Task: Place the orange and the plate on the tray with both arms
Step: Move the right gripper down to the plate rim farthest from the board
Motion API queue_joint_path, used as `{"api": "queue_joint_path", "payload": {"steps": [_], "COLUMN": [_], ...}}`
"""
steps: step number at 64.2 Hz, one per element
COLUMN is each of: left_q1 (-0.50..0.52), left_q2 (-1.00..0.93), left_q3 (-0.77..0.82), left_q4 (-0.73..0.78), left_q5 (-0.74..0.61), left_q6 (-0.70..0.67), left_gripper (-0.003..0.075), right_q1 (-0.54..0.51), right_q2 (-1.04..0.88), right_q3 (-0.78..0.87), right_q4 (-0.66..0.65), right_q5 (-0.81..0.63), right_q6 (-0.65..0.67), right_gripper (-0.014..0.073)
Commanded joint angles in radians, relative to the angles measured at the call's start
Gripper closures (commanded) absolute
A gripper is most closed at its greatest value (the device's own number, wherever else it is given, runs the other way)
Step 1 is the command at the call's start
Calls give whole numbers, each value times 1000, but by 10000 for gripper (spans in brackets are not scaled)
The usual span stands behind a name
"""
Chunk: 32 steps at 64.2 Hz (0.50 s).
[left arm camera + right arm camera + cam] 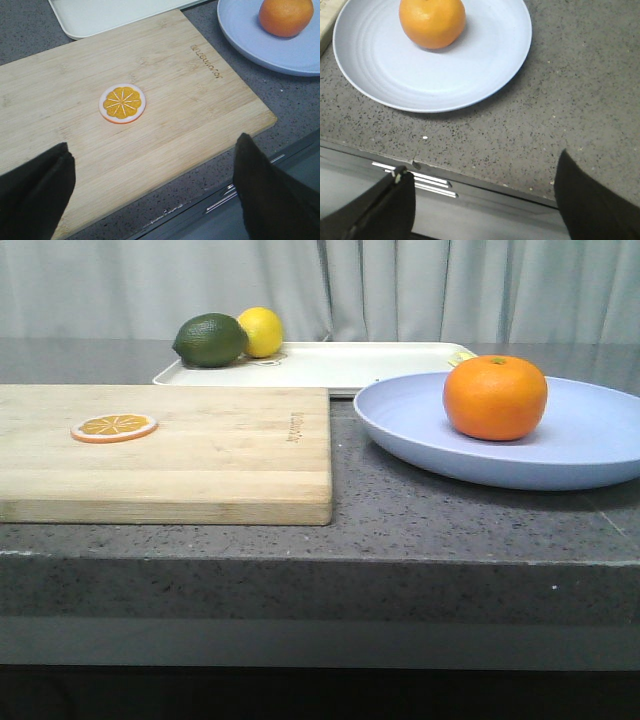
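Grey speckled stone counter [400, 490] runs across the scene under a pale curtain, ending in a square near edge with a metal rail below it. On its right sits the plate [590, 430], and the orange [495, 397] rests on the plate, a little left of its middle. Behind, at the far side, lies the tray [350, 365], its left end taken up by a green avocado [210, 340] and a yellow lemon [261, 331]; the plate's far rim seems to lie just beside the tray's near rim. A wooden cutting board [200, 455] fills the near left, with an orange slice [114, 427] on it.

Neither arm has begun, by the look of things. The left gripper [150, 195] hovers over the board's near edge with its fingers wide apart and nothing between them. The right gripper [485, 200] hangs over the counter's near edge, likewise spread and empty.

To do the first reach well, I judge each arm should take its own item: one closing across the widest part of the orange, the other pinching the plate's near rim.

Open room on the tray is its middle and right; the left end is crowded. The board's far right corner sits close to the plate, so the left arm has little clearance there.
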Motion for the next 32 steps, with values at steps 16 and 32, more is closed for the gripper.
{"api": "queue_joint_path", "payload": {"steps": [16,32], "left_q1": [0,0], "left_q2": [-3,-3], "left_q3": [-27,-27], "left_q4": [-11,0], "left_q5": [-67,-67], "left_q6": [-8,-8], "left_gripper": [101,101], "right_q1": [-107,-361], "right_q2": [279,457], "right_q3": [-293,-320], "right_q4": [-61,132], "right_q5": [161,166], "right_q6": [-2,-146], "right_gripper": [11,11]}}
